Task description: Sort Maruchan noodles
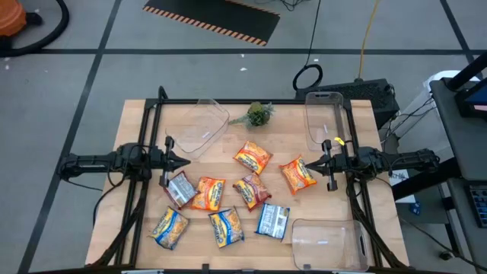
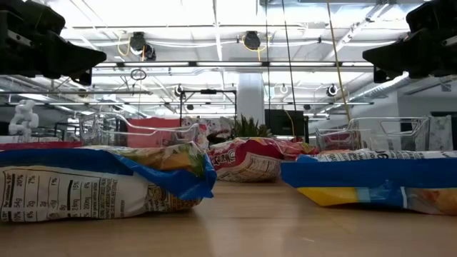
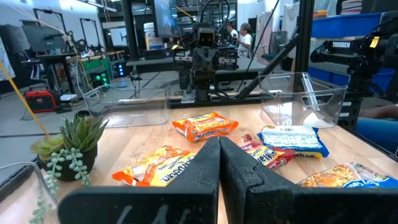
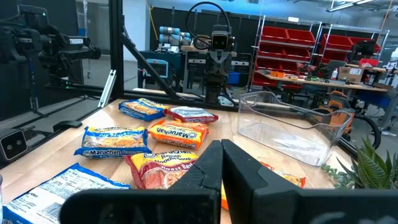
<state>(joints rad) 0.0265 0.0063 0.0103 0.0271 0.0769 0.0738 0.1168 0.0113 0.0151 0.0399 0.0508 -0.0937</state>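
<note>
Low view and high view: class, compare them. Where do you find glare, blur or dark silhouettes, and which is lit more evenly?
Low view: bright ceiling lights glare, both arms are dark silhouettes, and the nearest blue-edged packet looks soft. High view: even light on the wooden table, with only faint shine on the clear bin.

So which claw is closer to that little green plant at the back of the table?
Right, narrowly. The left claw sits shut, down and to the left of the green plant; the right claw, also shut, sits a bit closer, down and to its right.
</note>
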